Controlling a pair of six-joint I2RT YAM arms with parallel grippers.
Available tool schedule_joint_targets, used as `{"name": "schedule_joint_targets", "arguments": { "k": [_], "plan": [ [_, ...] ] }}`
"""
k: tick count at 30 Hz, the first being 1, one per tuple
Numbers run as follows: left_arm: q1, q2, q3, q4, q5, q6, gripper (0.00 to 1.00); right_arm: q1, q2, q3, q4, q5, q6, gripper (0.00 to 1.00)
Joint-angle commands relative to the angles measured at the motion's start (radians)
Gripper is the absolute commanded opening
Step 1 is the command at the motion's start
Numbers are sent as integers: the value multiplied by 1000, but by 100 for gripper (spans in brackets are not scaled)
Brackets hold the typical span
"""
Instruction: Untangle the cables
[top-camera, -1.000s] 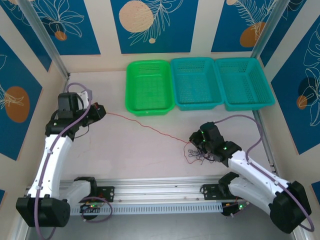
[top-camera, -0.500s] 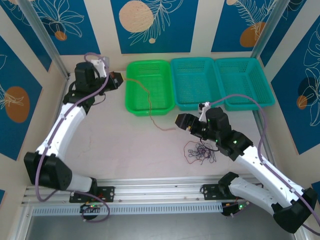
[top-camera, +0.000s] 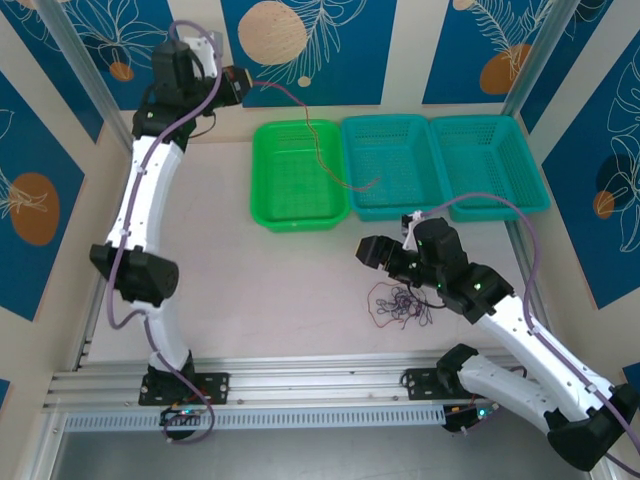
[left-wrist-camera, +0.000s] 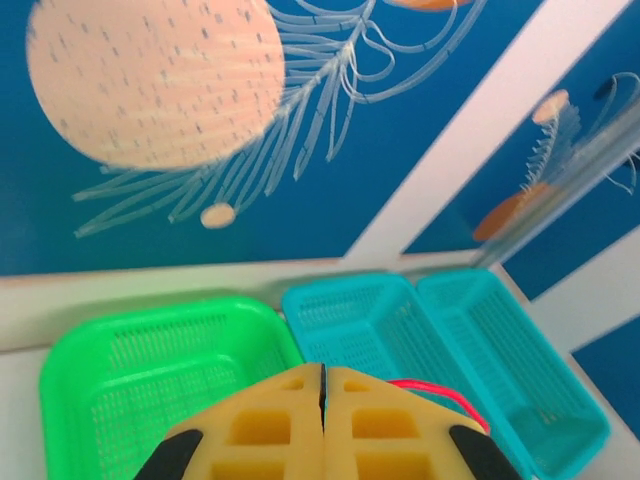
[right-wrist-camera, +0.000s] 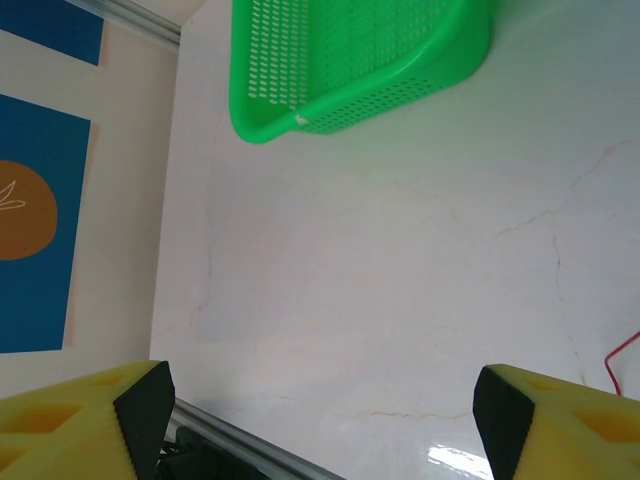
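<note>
From my seat the table (top-camera: 270, 290) reads as a pale marble-look top, smooth and glossy, with glare at 5 o'clock in the right wrist view. The green basket (top-camera: 298, 175) and teal baskets (top-camera: 390, 165) at 12 o'clock are shiny perforated plastic. The front rail (top-camera: 310, 385) is bare silvery metal. The left fingers (left-wrist-camera: 260, 425) look like matte yellow plastic. The red strand (top-camera: 318, 150) is thin and wiry.

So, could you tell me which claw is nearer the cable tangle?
Right. The right claw hovers open beside the cable tangle; the left claw is raised far off beyond the green basket, gripping a loose strand.
</note>
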Motion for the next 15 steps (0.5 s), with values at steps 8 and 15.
{"name": "schedule_joint_targets", "arguments": {
  "k": [8,15],
  "plan": [
    [5,275,282,-358,-141,167,0,-34,-65,24,-124,28,11,81],
    [-29,365,296,-407,-186,238,22,-46,-54,24,-122,26,22,81]
  ]
}}
